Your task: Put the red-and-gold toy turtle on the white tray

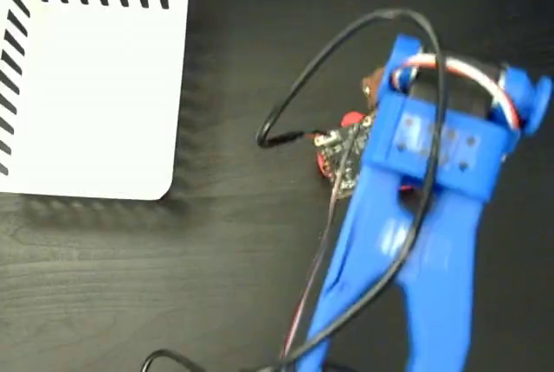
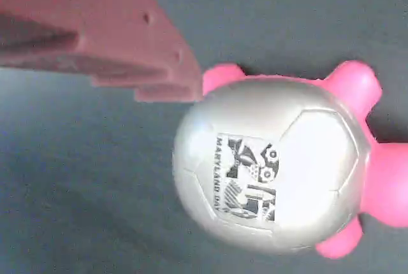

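Approach step: the red-and-gold toy turtle point(image 2: 274, 169) is seen right of centre in the wrist view, one finger point(image 2: 127, 38) touching its shell; finger spacing cannot be told. A grasp is required, then transfer to the white tray point(image 1: 95, 86), upper left.

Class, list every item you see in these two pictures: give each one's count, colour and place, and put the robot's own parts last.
Tray: one, white with dark slanted slots along its top and left edges, upper left of the fixed view, nothing on it.
Toy turtle: one, shell looks silvery with a dark printed mark and limbs look pink in the wrist view, red bits in the fixed view; on the table under the arm, off the tray.
Table: one, dark wood grain.
Cable: one black, looping over the arm.
Arm: one, blue, right of the fixed view.
Claw finger: one seen, reddish, beside the shell; the other hidden.
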